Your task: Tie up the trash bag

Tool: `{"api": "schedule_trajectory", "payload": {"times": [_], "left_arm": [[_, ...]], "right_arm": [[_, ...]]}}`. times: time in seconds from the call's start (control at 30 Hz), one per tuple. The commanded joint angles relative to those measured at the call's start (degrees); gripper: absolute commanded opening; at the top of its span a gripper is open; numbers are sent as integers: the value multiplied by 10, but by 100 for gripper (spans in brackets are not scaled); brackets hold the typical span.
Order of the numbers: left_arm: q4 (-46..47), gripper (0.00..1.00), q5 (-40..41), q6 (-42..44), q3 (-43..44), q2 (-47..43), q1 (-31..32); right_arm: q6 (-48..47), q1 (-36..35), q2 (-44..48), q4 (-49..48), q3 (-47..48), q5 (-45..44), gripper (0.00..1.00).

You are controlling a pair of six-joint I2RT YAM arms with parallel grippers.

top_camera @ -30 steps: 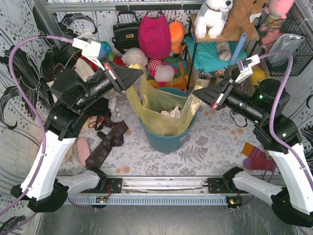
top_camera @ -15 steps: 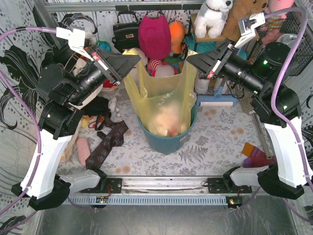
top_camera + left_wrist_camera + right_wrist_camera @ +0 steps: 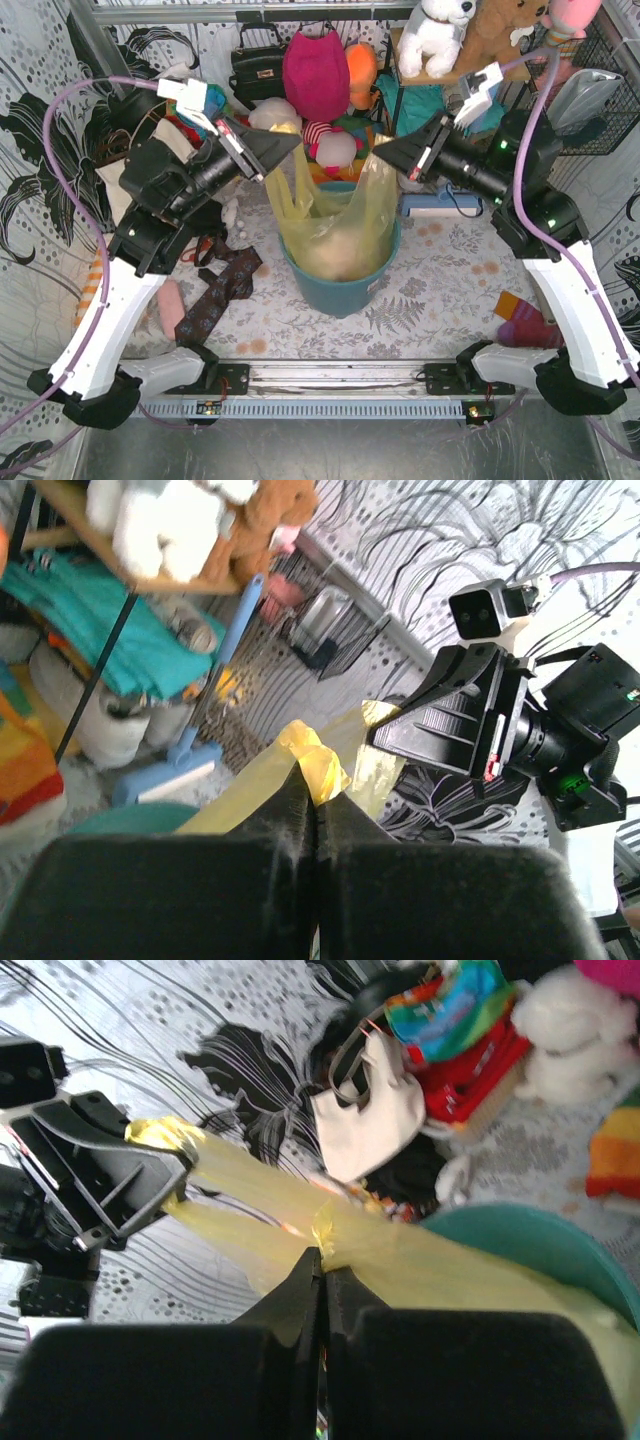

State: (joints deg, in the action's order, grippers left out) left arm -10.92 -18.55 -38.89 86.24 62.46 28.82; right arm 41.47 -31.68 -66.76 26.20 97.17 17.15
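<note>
The left gripper (image 3: 288, 146) and right gripper (image 3: 384, 153) are each pinching an upper corner of the trash bag (image 3: 335, 215), whose body is sitting in the teal bin (image 3: 340, 290). Risk: pulling the corners further apart could tear the thin film or slip one free.

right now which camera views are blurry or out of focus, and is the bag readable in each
Top external: evenly lit and sharp, trash bag clear. Left wrist: left tool a dark out-of-focus mass at bottom, bag edge beyond it fairly crisp. Right wrist: soft and smeared throughout, right tool dark, bag a yellow streak.
</note>
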Motion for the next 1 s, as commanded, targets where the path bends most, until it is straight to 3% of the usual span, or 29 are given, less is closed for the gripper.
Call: {"api": "schedule_trajectory", "payload": {"times": [0.0, 0.13, 0.43, 0.53, 0.77, 0.87, 0.97], "left_arm": [[39, 0, -11, 5, 104, 17, -2], [47, 0, -12, 4, 108, 16, -2], [75, 0, 16, -29, -64, -57, -2], [79, 0, 13, -29, -49, -50, -2], [72, 0, -23, -21, 79, 5, -2], [83, 0, -22, -26, 69, -3, -2], [78, 0, -14, -25, 32, -19, -2]], "right_arm": [[-17, 1, -32, -13, 127, 12, 0], [-16, 1, -34, -15, 138, 9, 0], [46, 1, 54, -102, -97, -3, 0], [32, 1, 33, -87, -44, 2, 0], [-5, 1, -36, -33, 130, 8, 0], [-6, 1, -26, -35, 116, 4, 0], [6, 1, 8, -53, 44, -3, 0]]}}
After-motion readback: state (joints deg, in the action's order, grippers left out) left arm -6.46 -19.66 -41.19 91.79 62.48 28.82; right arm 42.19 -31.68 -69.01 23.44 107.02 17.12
